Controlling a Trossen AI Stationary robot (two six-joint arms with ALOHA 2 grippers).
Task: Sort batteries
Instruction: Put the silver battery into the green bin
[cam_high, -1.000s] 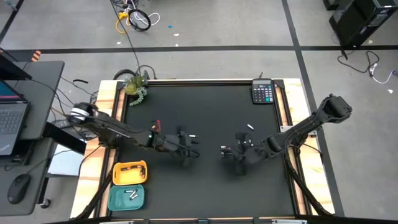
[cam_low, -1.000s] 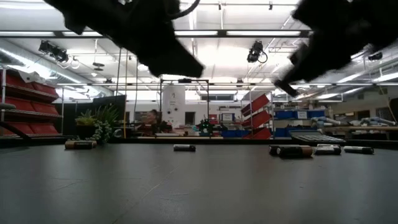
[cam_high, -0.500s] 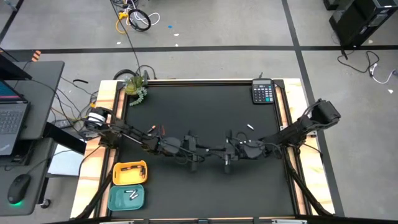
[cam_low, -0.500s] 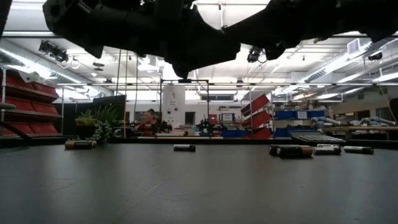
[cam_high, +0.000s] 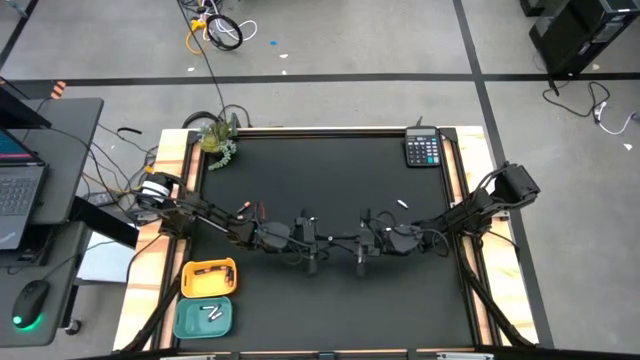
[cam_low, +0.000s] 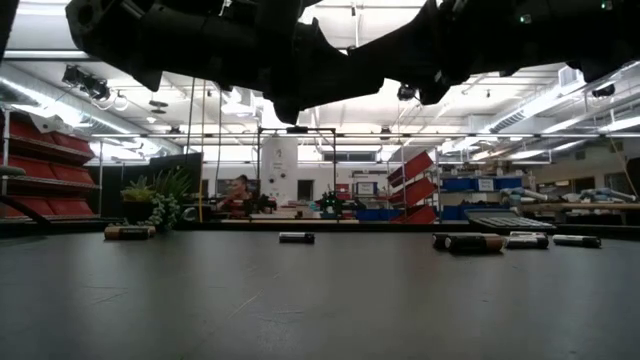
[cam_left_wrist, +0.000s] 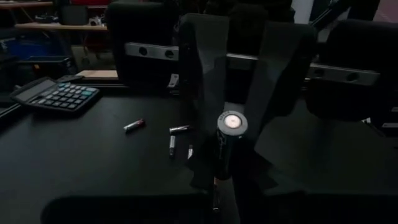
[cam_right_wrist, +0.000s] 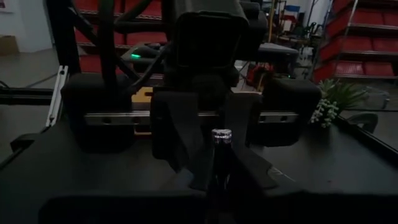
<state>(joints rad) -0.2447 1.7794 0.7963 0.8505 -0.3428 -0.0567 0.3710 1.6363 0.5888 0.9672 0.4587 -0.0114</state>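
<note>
Black matting covers the table (cam_high: 330, 310), which has pale wooden rails down both sides. Nearest, by the front left corner, a teal tray (cam_high: 186, 322) holds two white batteries (cam_high: 211, 312), and a yellow tray (cam_high: 208, 277) sits just behind it.

Farther in, both arms reach low and nearly level towards the middle. The left gripper (cam_high: 322, 241) and right gripper (cam_high: 350, 241) meet nose to nose above the mat. Between them sits the held battery (cam_left_wrist: 231, 122), a dark cylinder with a silvery end cap. Each wrist view looks along it, end-on. The left gripper's fingers (cam_right_wrist: 177, 140) narrow in and pinch it, and the right gripper's fingers (cam_left_wrist: 202, 93) likewise converge on it. Any lettering on its sleeve is too dim to read.

Beyond the grippers, loose batteries (cam_left_wrist: 180, 129) lie flat on the mat, several silvery-white (cam_high: 402, 204) with dark ends and others dark with coppery ends (cam_low: 468, 241). A calculator (cam_high: 423, 148) rests at the far right corner, its key markings too small to make out. A small plant (cam_high: 217, 138) stands at the far left corner.

Behind the table lie red shelving, blue bins and a seated person (cam_low: 240, 192)
</note>
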